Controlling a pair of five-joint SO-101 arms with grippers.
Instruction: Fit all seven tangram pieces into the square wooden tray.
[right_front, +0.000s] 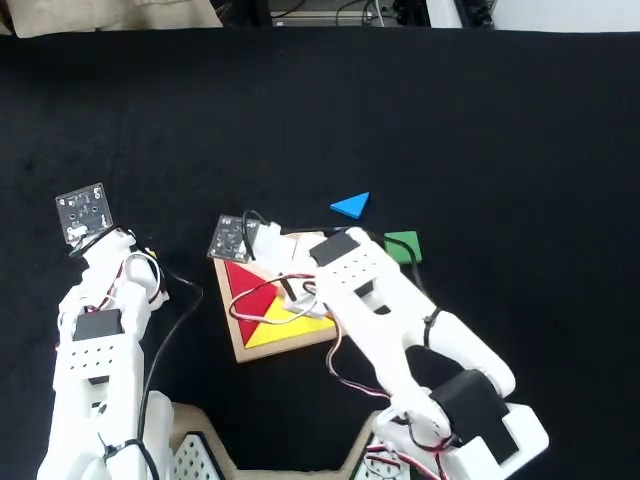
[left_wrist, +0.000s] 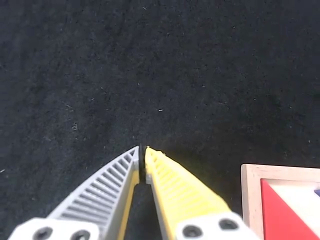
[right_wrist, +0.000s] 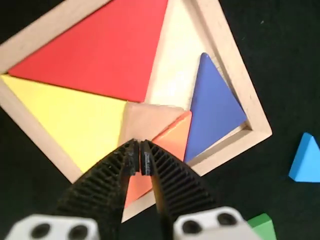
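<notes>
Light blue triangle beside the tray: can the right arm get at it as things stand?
Probably yes. The light blue triangle lies on bare cloth just outside the tray, apart from the green piece, and the right gripper sits over the tray.

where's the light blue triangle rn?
In the high view the light blue triangle lies on the black cloth outside the tray, just beyond its far side; the green piece sits to its right, nearer the arms.

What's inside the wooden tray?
A red triangle, a yellow triangle, a dark blue triangle and an orange piece lie in the tray. The jaws of the right gripper cover part of the orange piece, hiding its shape.
</notes>
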